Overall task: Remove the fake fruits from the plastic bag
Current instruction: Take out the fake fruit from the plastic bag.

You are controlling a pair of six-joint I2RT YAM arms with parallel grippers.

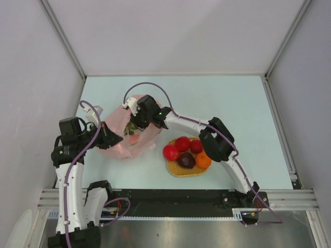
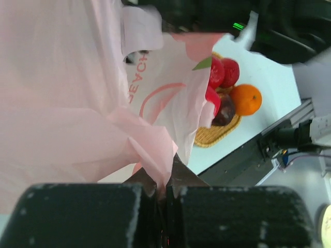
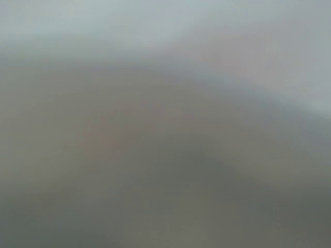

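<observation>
Surroundings: a pale blue-green table [image 1: 227, 98] stood boxed in by white walls [image 1: 170, 31], with a metal rail [image 1: 176, 196] along its near edge.
Left gripper: the left gripper [image 2: 165, 199] was clamped tight on a pinched fold of the pink plastic bag [image 2: 67, 103], the film squeezed between its black fingers [image 2: 83, 217].
Left arm: it rose from the near-left base, elbow bent, forearm reaching rightward to the bag's left end.
Right gripper: the right gripper [image 1: 137, 123] sat at the bag's far-side mouth. Its fingers were hidden, so their spread and any hold could not be told.
Right arm: it curved in a long arc from the near-right base leftward, its elbow just beyond the fruits.
Bag: it was held up open over the left half of the table, with the right gripper reaching into it.
Fake fruits: five fake fruits [image 1: 186, 160] rested outside the bag, clustered and touching on a woven mat [image 1: 181, 171] just right of it. Three were red, one dark purple and one orange.
Top view only: both arms' poses, and a greenish patch at the bag mouth, too small to identify.
Left wrist view only: the pinch itself, and red print on the film.
Right wrist view: a grey-pink blur, nothing readable.
</observation>
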